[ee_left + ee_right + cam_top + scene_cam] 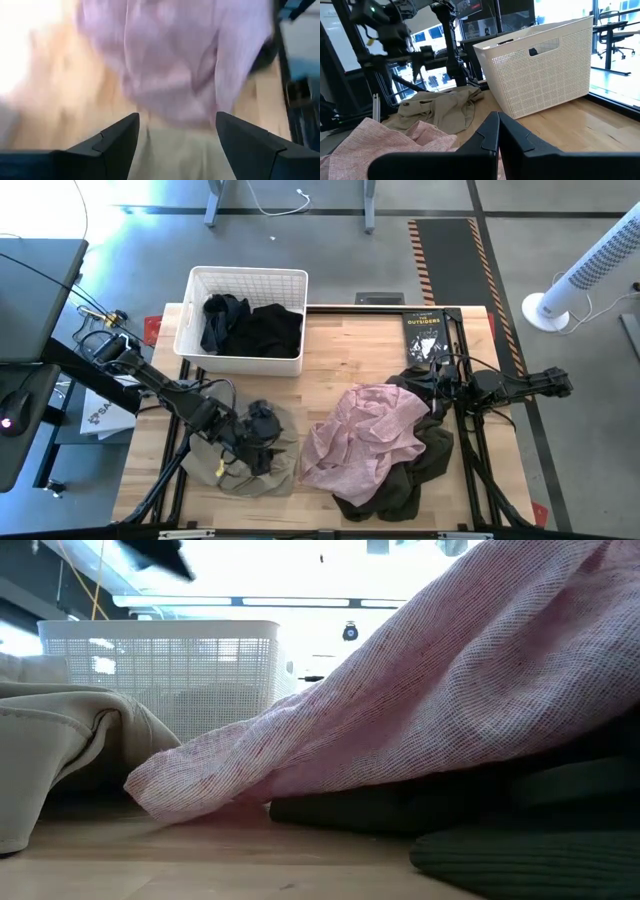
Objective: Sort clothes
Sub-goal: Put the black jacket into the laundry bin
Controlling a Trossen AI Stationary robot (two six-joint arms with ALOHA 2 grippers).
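Table (340, 350): pale wood planks, smooth, matt.
Basket (545, 70): white plastic, fine lattice walls, slight sheen.
Pink garment (470, 700): thin woven cloth, open grainy weave, crumpled.
Khaki garment (440, 110): smooth matt cloth, stitched seams.
Olive garment (520, 850): dark ribbed cloth.
Book (424, 336): black paper cover, faint gloss.
Gripper fingers (107, 145): dark matt plastic.

One white basket (243, 284), one black book (424, 336), five garments, two robot arms

Crumpled khaki-beige garment (240, 465) lay under my left arm; light pink woven garment (365, 435) draped over dark olive-green garment (420, 470); black garments (255, 328) lay heaped farther off.
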